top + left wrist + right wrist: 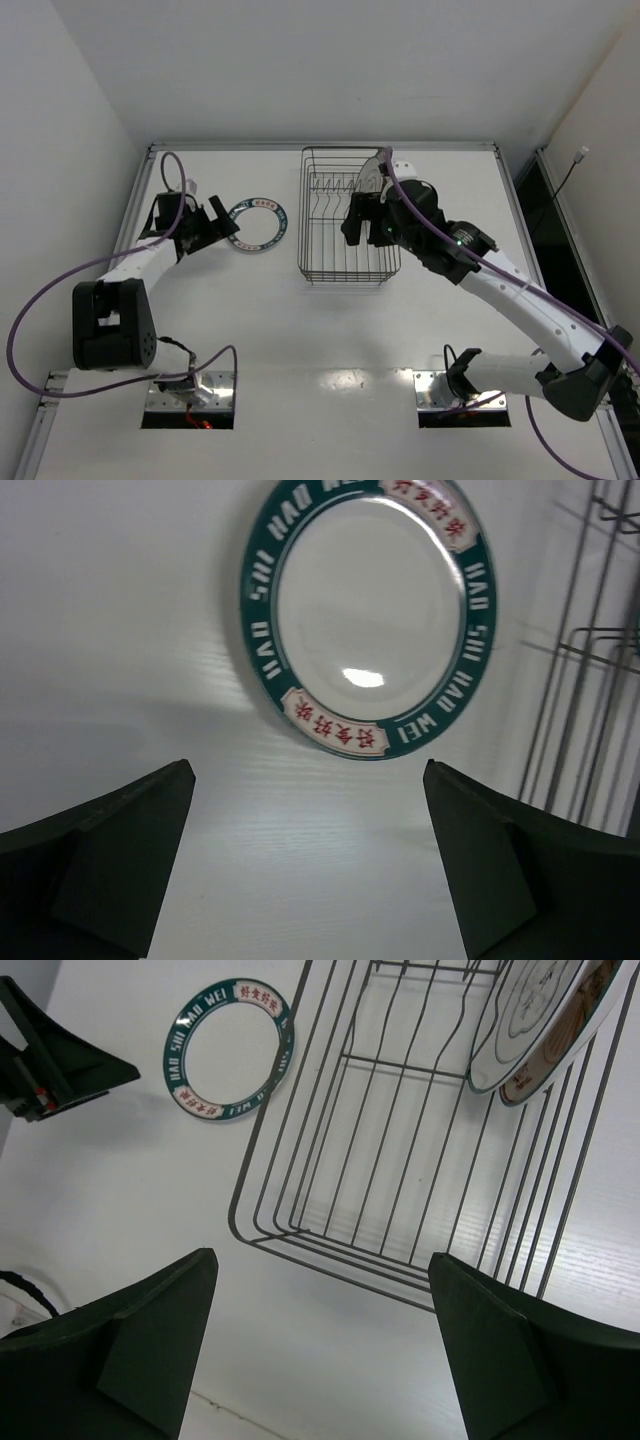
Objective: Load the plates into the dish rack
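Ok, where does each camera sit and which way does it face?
Top: above and behind, looking down on rack and teal plate; left arm, right arm show.
Left wrist: on left arm, facing the flat teal plate; open left fingers show.
Right wrist: on right arm, facing into the rack, two plates standing inside; open right fingers show.
Shared: all show teal plate and rack.

Surfaces: gloss glaze, bare wire, matt white top.
Teal-rimmed plate [365,620]: glazed ceramic look, glossy, smooth, lamp glare at ctr. Dish rack [330,1262]: thin dark metal wire, slight sheen. Two plates in rack [530,1020]: glazed, smooth too. Table [300,330]: white, semi-matt, faint wood-like grain close up. L gripper [308,775] fingers [120,870]: dark, matt, plastic-looking; R gripper [325,1260] same.
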Action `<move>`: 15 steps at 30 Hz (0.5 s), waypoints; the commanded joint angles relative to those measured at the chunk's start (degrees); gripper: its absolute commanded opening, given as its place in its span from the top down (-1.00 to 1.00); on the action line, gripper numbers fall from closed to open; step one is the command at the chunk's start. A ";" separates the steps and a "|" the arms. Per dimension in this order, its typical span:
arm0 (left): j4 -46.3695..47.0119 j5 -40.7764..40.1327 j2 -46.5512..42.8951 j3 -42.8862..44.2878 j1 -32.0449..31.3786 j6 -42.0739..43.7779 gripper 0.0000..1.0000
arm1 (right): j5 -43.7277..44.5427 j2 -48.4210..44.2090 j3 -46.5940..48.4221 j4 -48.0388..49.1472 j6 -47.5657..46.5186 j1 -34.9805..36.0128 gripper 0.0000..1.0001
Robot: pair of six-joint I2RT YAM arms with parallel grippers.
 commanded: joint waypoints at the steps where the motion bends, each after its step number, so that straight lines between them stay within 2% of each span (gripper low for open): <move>1: 8.88 18.96 2.16 -0.42 2.54 -1.35 -0.99 | 0.46 -1.86 -0.59 4.06 0.15 0.27 -0.68; 2: 9.84 22.72 4.09 -0.42 3.32 -0.48 -0.99 | 0.46 -1.86 -1.20 4.67 0.15 0.27 -0.68; 4: 11.15 24.24 6.56 0.10 4.54 -1.08 -0.99 | -0.07 -1.86 -1.82 4.68 0.15 0.27 -0.68; 5: 11.69 27.47 8.22 0.11 4.56 -1.08 -0.99 | -0.07 -1.34 -1.82 5.20 0.15 0.27 -0.68; 9: 13.53 35.83 18.85 1.86 7.80 -3.01 -0.99 | -0.07 -1.34 -2.96 6.34 0.15 0.27 -0.68; 11: 14.33 37.43 24.13 2.48 8.86 -4.33 -0.99 | -0.07 -1.34 -3.49 6.35 0.15 -0.25 -0.68; 15: 12.05 36.21 27.22 3.88 10.27 -3.81 -0.99 | -0.07 -1.34 -4.02 6.96 0.15 -0.25 -0.68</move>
